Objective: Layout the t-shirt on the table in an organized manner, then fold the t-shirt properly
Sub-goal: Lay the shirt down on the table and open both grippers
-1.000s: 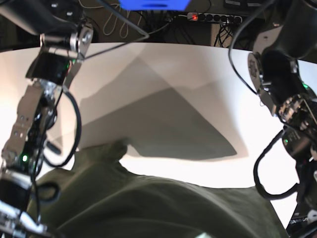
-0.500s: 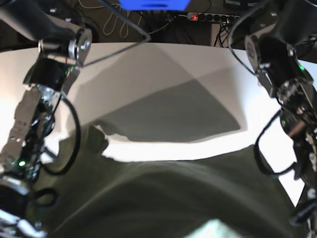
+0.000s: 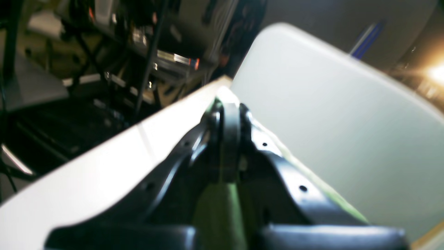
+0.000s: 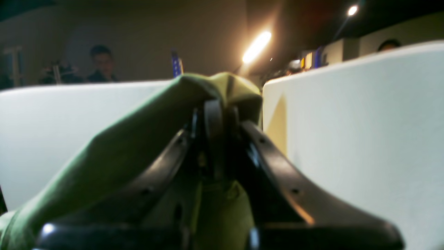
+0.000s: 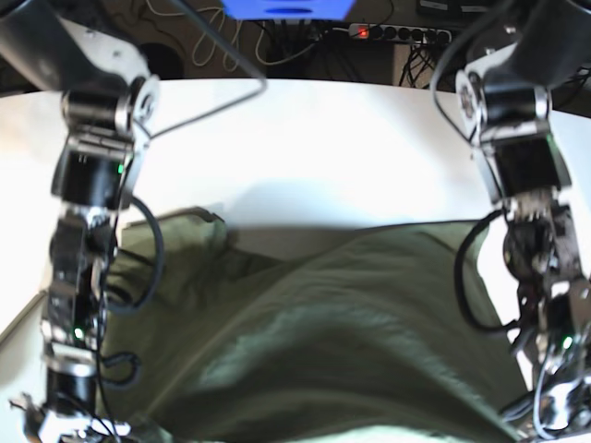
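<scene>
Table (image 5: 305, 138): white top, bare across its far half in the base view; both wrist views show it only as tilted pale planes.
T-shirt (image 5: 314, 332): olive cloth spread wide over the near half of the table, reaching from arm to arm; loose folds and one raised ridge on the side of the right arm.
Right arm (image 5: 88, 240): hangs at the base view's left, by the t-shirt's edge there.
Left arm (image 5: 536, 249): hangs at the base view's right, by the opposite edge.
Right gripper (image 4: 218, 114): jaws pressed together, pinching a bunched peak of t-shirt (image 4: 104, 156); cloth drapes down from the tips.
Left gripper (image 3: 229, 118): jaws clamped together; green cloth (image 3: 216, 211) runs between them, a thin strip trailing along the table.
View note: base view hides both grips at its lower corners; only the wrist views show the pinches.
</scene>
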### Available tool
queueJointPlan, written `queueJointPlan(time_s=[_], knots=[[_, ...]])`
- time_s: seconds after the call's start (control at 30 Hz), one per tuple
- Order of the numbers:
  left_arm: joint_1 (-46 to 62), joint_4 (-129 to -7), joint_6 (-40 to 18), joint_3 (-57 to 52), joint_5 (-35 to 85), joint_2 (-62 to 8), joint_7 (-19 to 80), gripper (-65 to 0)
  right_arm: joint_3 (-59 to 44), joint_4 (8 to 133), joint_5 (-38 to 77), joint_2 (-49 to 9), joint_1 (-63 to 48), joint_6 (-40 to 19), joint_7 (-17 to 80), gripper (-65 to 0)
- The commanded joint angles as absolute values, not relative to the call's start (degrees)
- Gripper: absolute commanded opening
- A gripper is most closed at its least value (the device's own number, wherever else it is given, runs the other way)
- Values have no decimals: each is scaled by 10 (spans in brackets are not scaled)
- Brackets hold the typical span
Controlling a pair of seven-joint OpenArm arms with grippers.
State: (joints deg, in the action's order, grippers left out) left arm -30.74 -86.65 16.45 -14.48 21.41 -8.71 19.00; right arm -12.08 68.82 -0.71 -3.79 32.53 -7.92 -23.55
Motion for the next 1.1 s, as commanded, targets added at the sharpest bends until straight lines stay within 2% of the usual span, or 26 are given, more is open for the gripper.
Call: queueJointPlan(time_s=[0.0, 0.1, 0.23, 0.43, 0.5, 0.6, 0.7, 0.77, 0.87, 1.07], knots=[[-338, -851, 165, -145, 210, -94, 172, -650, -117, 676, -3, -47, 354, -82, -255, -650], [-382, -756, 165, -145, 210, -94, 168, -650, -97, 581, -3, -58, 394, -82, -255, -650], [-435, -633, 165, -139, 210, -94, 112, -649, -71, 451, -3, -65, 446, -82, -259, -650], [-488, -487, 165, -85, 213, -109, 53, -640, -68, 294, -4, -65, 520, -82, -255, -638], [-505, -444, 165, -81, 211, -116, 51, -588, -68, 248, -4, -70, 536, -82, -255, -560], [-535, -356, 165, -81, 211, -116, 50, -455, -68, 197, -4, -73, 548, -82, -255, -409], [-549, -298, 165, -83, 215, -117, 49, -352, -68, 182, -4, -77, 548, -82, -255, -315], [-547, -295, 165, -84, 215, -117, 49, -325, -72, 182, -4, -80, 538, -82, -255, -291], [-521, -313, 167, -84, 216, -117, 51, -324, -70, 184, -4, -91, 516, -82, -258, -285], [-389, -435, 169, -84, 216, -113, 52, -324, -71, 184, -4, -109, 465, -82, -259, -285]])
